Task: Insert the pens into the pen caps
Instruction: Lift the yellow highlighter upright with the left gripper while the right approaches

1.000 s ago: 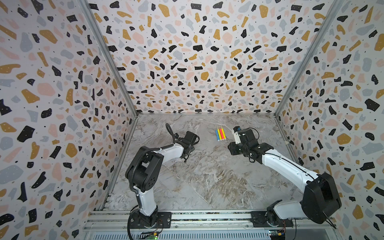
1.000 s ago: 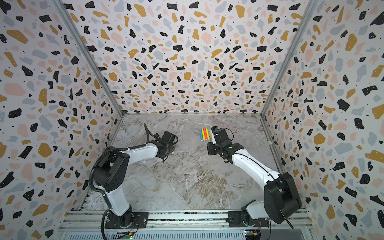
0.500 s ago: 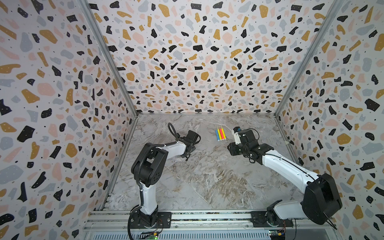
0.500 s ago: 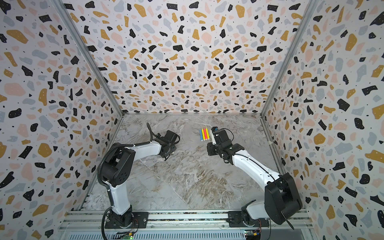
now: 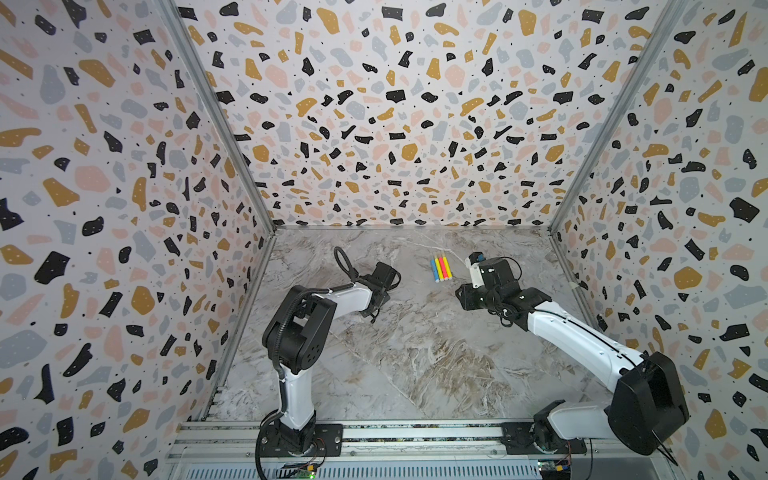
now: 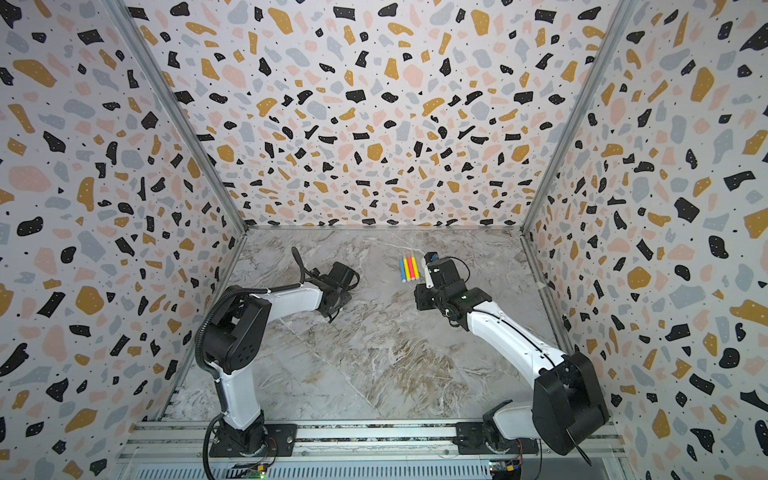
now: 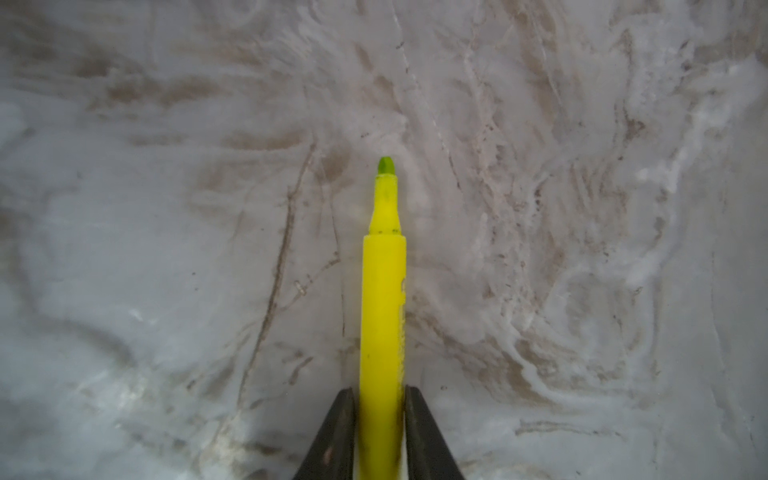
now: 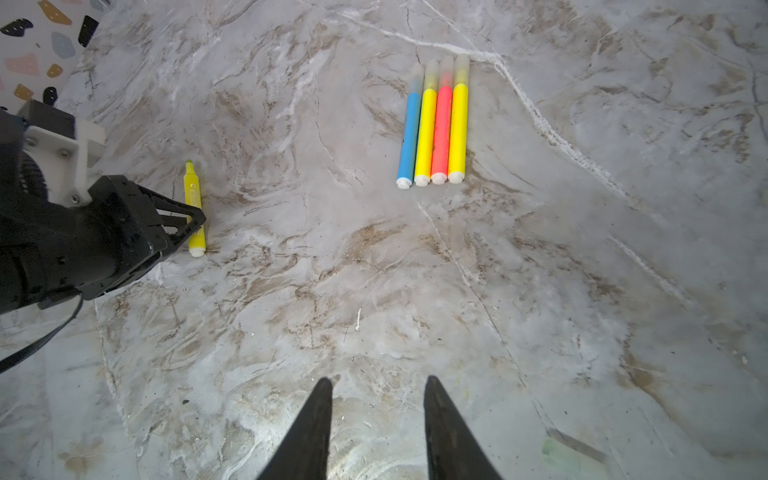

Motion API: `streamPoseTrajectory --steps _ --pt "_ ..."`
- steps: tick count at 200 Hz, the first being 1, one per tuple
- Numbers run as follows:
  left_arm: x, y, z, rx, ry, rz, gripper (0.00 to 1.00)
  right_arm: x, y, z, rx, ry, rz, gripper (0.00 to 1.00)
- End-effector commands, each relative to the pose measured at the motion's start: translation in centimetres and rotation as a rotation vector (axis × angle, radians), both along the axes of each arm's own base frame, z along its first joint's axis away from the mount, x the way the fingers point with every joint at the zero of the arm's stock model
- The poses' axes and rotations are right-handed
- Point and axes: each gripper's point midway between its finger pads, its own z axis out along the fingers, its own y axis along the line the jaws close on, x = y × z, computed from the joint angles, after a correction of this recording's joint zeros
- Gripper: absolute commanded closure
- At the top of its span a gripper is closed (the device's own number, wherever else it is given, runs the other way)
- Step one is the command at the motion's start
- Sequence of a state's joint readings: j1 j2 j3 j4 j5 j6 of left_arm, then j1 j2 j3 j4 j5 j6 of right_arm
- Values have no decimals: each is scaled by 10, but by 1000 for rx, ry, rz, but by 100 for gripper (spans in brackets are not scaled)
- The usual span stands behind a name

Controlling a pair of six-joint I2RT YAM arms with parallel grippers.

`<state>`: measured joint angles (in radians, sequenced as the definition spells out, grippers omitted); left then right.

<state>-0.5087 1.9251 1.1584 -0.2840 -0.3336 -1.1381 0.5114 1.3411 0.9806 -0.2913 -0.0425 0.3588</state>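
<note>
Closed since a second ago: left gripper (image 7: 380,392) on the uncapped yellow pen (image 7: 382,311), elbow risen a little.
Pen lies flat on the marble table (image 5: 415,353), left of centre, pinched toward its butt end; forearm low, reaching back. Four capped pens (image 5: 440,268), blue, yellow, pink-red, yellow, lie touching in a row, back centre. Near them hovers the right gripper (image 8: 378,380), jaws parted, empty, arm stretched diagonally inward.

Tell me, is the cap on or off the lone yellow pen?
Off. The lone yellow pen ends in a bare green tip, with nothing covering it, in the left wrist view.
</note>
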Motion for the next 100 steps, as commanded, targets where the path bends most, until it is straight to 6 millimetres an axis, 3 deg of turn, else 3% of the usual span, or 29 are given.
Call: streamPoseTrajectory --steps 1,18,36,74,100 --pt "-21 3 -20 3 75 -20 83 -4 -4 14 23 -19 -11 62" --pt "-23 -2 -15 -17 53 -51 93 -5 -7 17 27 -24 -15 62" --pt "-25 -11 4 -10 4 -107 98 -7 -9 19 37 -26 -12 62" --pt "-42 -27 40 -53 -91 -245 100 -15 -9 24 145 -26 40 62" --pt "-58 -53 72 -163 -207 -405 100 -26 -4 24 262 -16 108 62"
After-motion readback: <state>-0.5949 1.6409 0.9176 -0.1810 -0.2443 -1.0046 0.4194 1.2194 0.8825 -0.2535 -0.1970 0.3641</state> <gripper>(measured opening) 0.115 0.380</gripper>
